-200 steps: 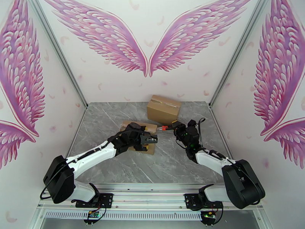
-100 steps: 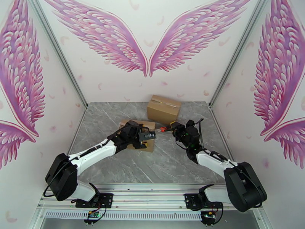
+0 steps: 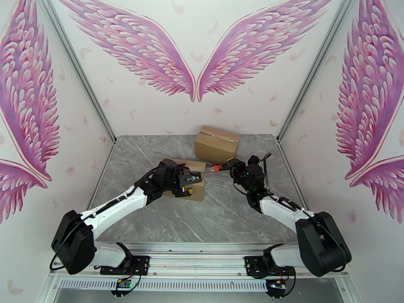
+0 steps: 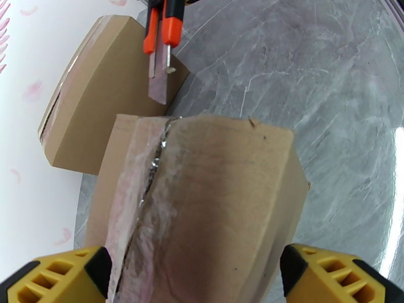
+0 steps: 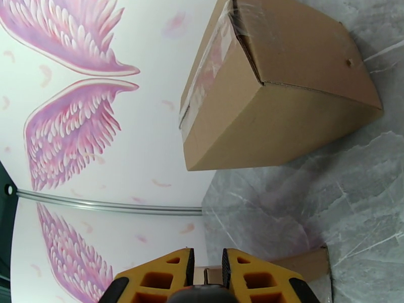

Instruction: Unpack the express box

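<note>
The express box (image 4: 212, 198) is a small brown carton with its top tape (image 4: 151, 167) slit along the seam; it lies at mid-table (image 3: 194, 190). My left gripper (image 4: 197, 279) hangs over it, open, with one yellow fingertip (image 4: 60, 276) on each side of the carton. In the top view this gripper (image 3: 188, 179) covers the box top. My right gripper (image 3: 230, 166) is shut on a red-handled box cutter (image 3: 217, 169). The cutter's blade (image 4: 159, 84) points at the box's far edge, just short of it. The right gripper's fingers (image 5: 156, 279) stand close together.
A second, larger taped carton (image 3: 217, 143) stands at the back against the wall, just beyond the cutter, also in the right wrist view (image 5: 283, 82). Grey marble tabletop (image 3: 227, 218) lies open in front of both boxes. Winged walls close in on three sides.
My left gripper has drawn back to the left along the box top, still open. The right gripper with the cutter has shifted slightly farther away. The box has stayed put.
</note>
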